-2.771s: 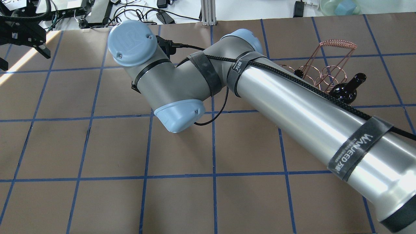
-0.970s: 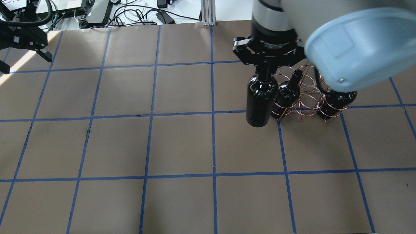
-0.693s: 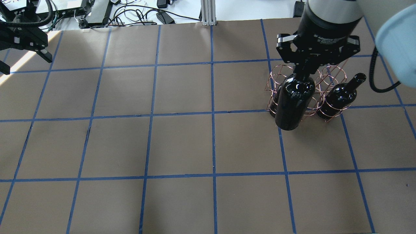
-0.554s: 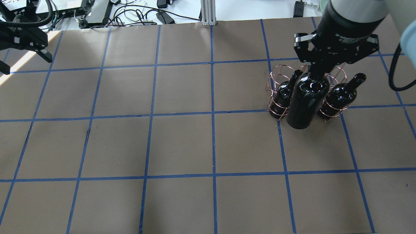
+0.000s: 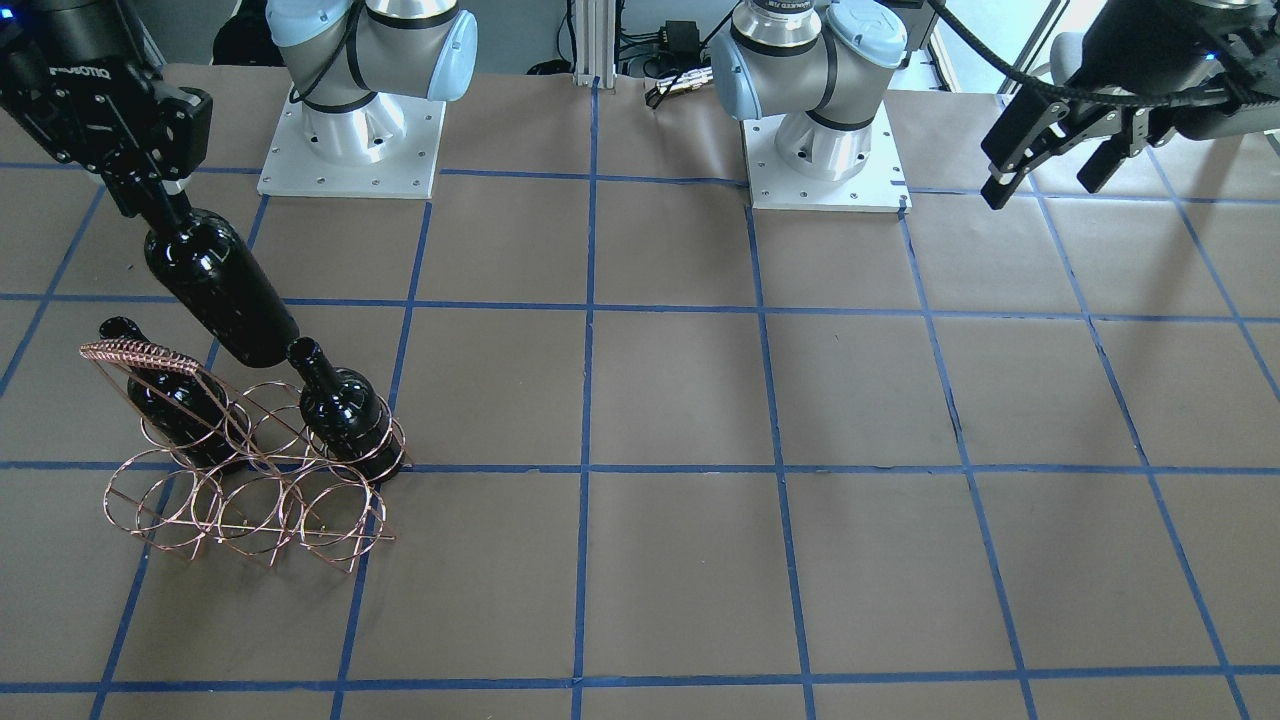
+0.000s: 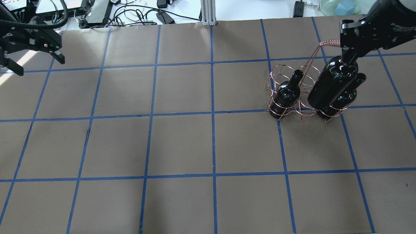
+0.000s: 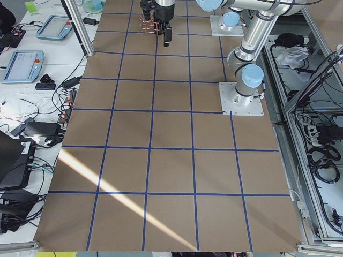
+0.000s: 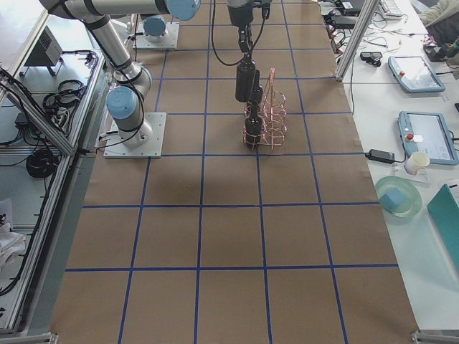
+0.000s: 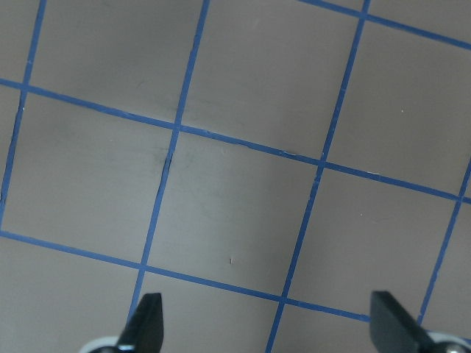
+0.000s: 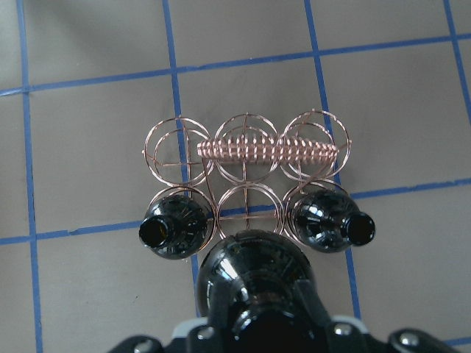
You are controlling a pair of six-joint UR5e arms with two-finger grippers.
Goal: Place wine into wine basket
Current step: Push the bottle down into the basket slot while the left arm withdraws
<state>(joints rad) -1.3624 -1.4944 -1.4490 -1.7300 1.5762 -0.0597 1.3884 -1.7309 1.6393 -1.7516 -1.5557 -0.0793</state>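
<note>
Wine bottle [image 6: 330, 86], lifted above wine basket [image 5: 140, 352].
Right gripper [image 6: 349, 58] pinches the slim neck. The glossy black body hangs upright, clear of the copper wire, over the basket's robot-side row of 3 rings. The end rings of that row seat a 2nd bottle [image 10: 175, 229] and a 3rd bottle [image 10: 327, 220]. In the right wrist view the held bottle's shoulders overlap the near edge of the middle ring between them. Left gripper [image 5: 1045, 185] has its fingers spread and holds nothing, over the brown table [image 6: 182, 143] gridded in blue tape, well apart from the basket.
</note>
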